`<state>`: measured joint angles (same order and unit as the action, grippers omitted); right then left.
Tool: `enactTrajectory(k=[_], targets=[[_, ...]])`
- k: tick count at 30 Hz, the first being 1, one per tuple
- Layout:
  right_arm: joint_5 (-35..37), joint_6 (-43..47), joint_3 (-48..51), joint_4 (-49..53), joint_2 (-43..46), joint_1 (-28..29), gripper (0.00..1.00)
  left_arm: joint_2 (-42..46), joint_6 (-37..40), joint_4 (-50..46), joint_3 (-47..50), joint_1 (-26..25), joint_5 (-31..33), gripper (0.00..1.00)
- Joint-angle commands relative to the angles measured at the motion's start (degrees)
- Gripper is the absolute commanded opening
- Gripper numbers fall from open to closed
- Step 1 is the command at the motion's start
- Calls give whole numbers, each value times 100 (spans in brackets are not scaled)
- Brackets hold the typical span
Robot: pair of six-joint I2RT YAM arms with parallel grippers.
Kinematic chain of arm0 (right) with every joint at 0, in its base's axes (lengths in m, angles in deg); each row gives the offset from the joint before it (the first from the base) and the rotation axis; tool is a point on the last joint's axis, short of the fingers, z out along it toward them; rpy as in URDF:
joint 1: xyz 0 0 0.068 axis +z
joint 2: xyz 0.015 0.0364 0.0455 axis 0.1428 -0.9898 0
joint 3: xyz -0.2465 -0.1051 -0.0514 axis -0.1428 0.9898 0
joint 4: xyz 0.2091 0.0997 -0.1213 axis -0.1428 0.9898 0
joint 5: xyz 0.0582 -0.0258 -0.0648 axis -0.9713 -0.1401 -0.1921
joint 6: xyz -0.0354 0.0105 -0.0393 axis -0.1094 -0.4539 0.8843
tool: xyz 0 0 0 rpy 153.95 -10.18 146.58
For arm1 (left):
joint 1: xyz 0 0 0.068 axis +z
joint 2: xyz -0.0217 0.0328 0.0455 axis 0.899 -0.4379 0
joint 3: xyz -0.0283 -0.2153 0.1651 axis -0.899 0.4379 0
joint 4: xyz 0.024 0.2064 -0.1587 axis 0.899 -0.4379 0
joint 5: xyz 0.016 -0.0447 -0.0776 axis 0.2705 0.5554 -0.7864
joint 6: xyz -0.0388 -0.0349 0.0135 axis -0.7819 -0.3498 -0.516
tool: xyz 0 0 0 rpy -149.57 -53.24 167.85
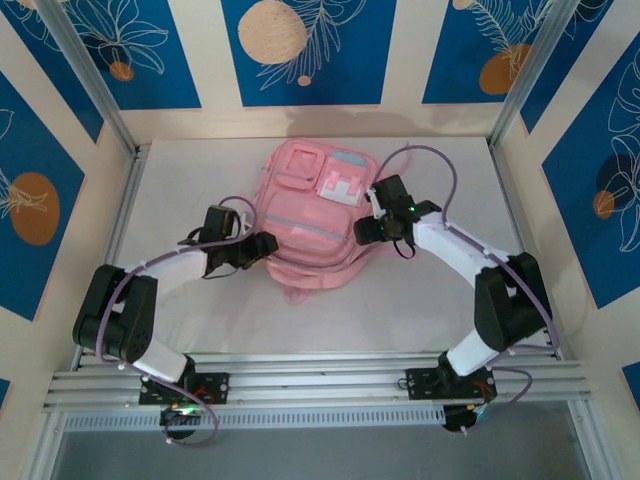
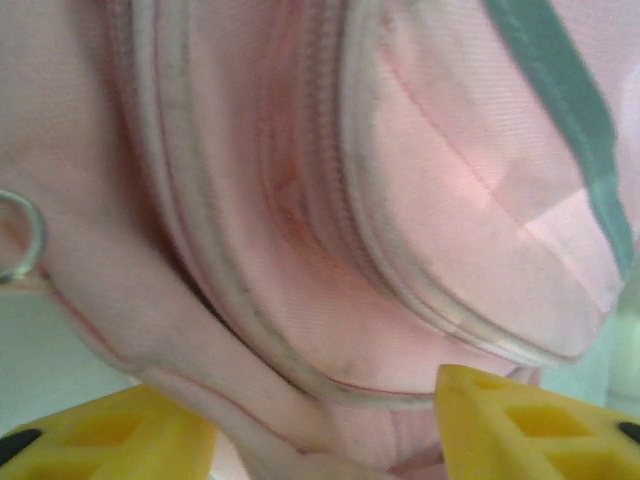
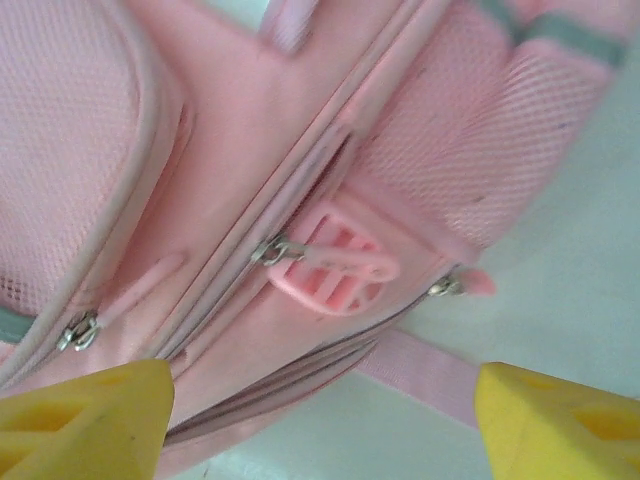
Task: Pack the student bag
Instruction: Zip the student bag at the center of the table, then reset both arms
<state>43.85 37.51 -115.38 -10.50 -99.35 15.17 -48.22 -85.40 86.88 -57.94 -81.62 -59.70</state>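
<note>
Since the student bag (image 1: 305,215) is the only loose item I can make out on the desk (image 1: 200,330), packing reads as done or close to it. That's my call, not a fact. The bag lies flat, front face up, centred between the left and right edges, one end close to the far edge and the other reaching well past mid-desk. The white patch (image 1: 338,187) and front pockets face the overhead camera. The left fingers (image 2: 530,430) sit at the bag's left flank, spread apart. A fold of pink fabric runs down between them but isn't pinched as far as I can see, so they're open. The right fingers (image 3: 80,420) sit at the right flank, spread wide, with the bag edge and a pink strap (image 3: 420,370) in the gap and nothing clamped, so open too. In the left wrist view the zip tracks (image 2: 330,200) look shut along the visible stretch. In the right wrist view the zip pull (image 3: 275,250) with its pink rubber tag (image 3: 335,265) sits mid-track. The seam above it may gape slightly, but the blur makes that hard to tell. A second pull (image 3: 78,330) sits low on the neighbouring pocket. I can't see inside the bag, so contents are unverified. Left to do, my guess: confirm that zip is fully home, then back both arms off.
</note>
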Motion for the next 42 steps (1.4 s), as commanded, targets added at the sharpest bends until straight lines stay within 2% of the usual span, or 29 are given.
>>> enactTrajectory(k=[1,4,7,9,10,13,16,18,19,23,24,25,27,28,30,32,33,34,36,38,42], targets=[[217,-62,663,-1442,362,-364,79,335,834,-896,-620,24,282,74],[303,186,1543,-2846,584,-735,79,536,1705,-1895,-1129,23,1580,87],[8,335,1956,-3587,778,-1059,79,814,2376,-2114,-1159,33,3000,95],[89,814,2433,-4685,803,-1076,80,1067,2624,-1801,-847,67,3757,99],[204,958,2507,-4894,807,-1068,81,1166,2769,-1635,-676,101,3969,99],[140,1035,2575,-5015,779,-1194,81,1473,3155,-786,-11,221,4527,99],[-53,872,2562,-4608,693,-1312,81,1744,3408,46,583,312,4947,99],[-123,779,2885,-4975,634,-1333,81,1799,3675,769,977,324,5292,99],[-203,815,3163,-5538,583,-1342,81,1770,3761,1191,1175,332,5437,99],[-403,1138,3493,-6333,671,-1417,83,1442,4172,2779,1700,385,5324,100],[-680,1072,3505,-6270,684,-1545,94,1344,4295,3233,1826,393,5220,100],[-885,998,3645,-6515,646,-1670,99,1220,4413,3768,1963,393,5176,100],[-1097,760,3973,-7171,543,-1923,99,1005,4741,4356,2062,417,5191,100],[-1433,604,4116,-7505,464,-2157,99,842,4860,4791,2128,434,5225,100],[-1813,286,4074,-7953,28,-2456,99,765,4775,4584,2050,509,4992,100],[-1896,321,3777,-7114,140,-2515,99,562,4810,5111,2306,613,4422,100],[-1827,314,3844,-7432,36,-2474,99,382,4803,5662,2538,693,4174,100],[-1725,330,3826,-7288,94,-2446,99,63,4705,6493,2813,770,4125,100],[-1337,328,3801,-7317,55,-2344,99,-640,4555,7982,3146,939,4237,100],[-1182,337,3800,-7295,74,-2293,99,-249,4485,7239,3148,941,4051,100],[-1214,332,3792,-7215,102,-2307,99,-275,4529,6771,2846,941,4021,100]])
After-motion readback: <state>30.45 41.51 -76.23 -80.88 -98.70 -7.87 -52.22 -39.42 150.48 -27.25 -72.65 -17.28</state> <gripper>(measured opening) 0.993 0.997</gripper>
